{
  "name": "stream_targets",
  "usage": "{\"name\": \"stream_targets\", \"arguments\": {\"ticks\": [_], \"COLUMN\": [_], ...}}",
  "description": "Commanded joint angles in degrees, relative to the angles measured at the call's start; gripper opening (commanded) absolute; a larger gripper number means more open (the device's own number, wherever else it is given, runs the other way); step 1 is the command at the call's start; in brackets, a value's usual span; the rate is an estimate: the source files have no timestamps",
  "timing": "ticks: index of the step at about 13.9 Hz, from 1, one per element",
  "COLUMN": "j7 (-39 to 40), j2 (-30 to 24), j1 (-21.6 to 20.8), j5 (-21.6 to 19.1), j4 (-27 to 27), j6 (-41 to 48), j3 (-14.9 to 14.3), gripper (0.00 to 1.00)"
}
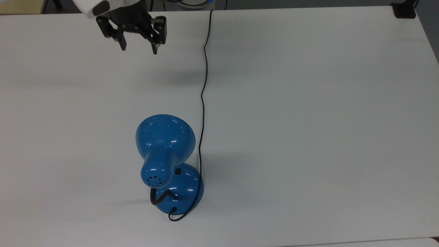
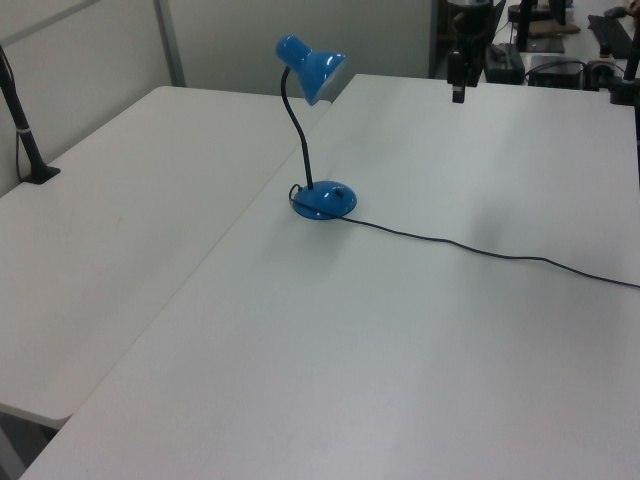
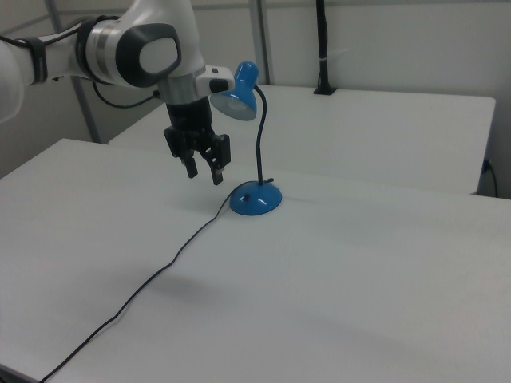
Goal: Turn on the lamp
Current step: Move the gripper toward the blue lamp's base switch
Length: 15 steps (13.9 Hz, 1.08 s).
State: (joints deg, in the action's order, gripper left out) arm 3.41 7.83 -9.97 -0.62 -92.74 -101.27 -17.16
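Observation:
The lamp stands near the front of the white table [image 1: 308, 120], unlit. Its glossy blue shade [image 1: 165, 137] leans over the round blue base [image 1: 187, 188]. A small black switch [image 1: 177, 170] shows on the base just below the shade's neck. A thin black cord [image 1: 203, 92] runs from the base to the table's far edge. My gripper [image 1: 139, 49] hangs open and empty above the far part of the table, well away from the lamp and to the top view's left of the cord. In the right view the gripper [image 3: 204, 175] hangs above the table, the lamp base [image 3: 255, 199] to the right view's right.
A black clamp [image 1: 404, 10] sits on the far right corner in the top view. A second white table [image 2: 110, 210] adjoins on the left view's left, with a black post [image 2: 25, 130] on it. The table's near edge lies close in front of the lamp base.

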Motion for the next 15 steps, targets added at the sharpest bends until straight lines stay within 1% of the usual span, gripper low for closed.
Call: {"name": "stream_targets", "arguments": {"ticks": [1,5,8,9,10,11,12,14,15], "j7": [2.9,1.4,1.1,-0.2,-3.4,-5.3,-7.2,-10.8,-11.1], "j2": [2.8,8.9,13.7,16.1,18.2,19.6,22.1,26.0,27.1], "j1": [-0.1,-1.0,-1.7,-2.9,-3.1,-3.1,-3.4,-3.5,-3.5], "j5": [-4.0,-4.4,-7.5,-8.4,-8.3,-8.0,-8.4,-8.1,-8.1], "j4": [0.2,0.3,0.3,0.3,0.3,0.5,2.9,5.9,6.3], "j6": [-6.7,-18.3,-27.1,-32.0,-35.9,-37.7,-40.0,-42.8,-44.2], "j3": [-0.2,0.5,0.7,0.7,0.7,0.7,0.7,0.7,0.7], "gripper": [0.0,0.0,0.0,0.0,0.0,0.0,0.0,0.0,0.0]}}
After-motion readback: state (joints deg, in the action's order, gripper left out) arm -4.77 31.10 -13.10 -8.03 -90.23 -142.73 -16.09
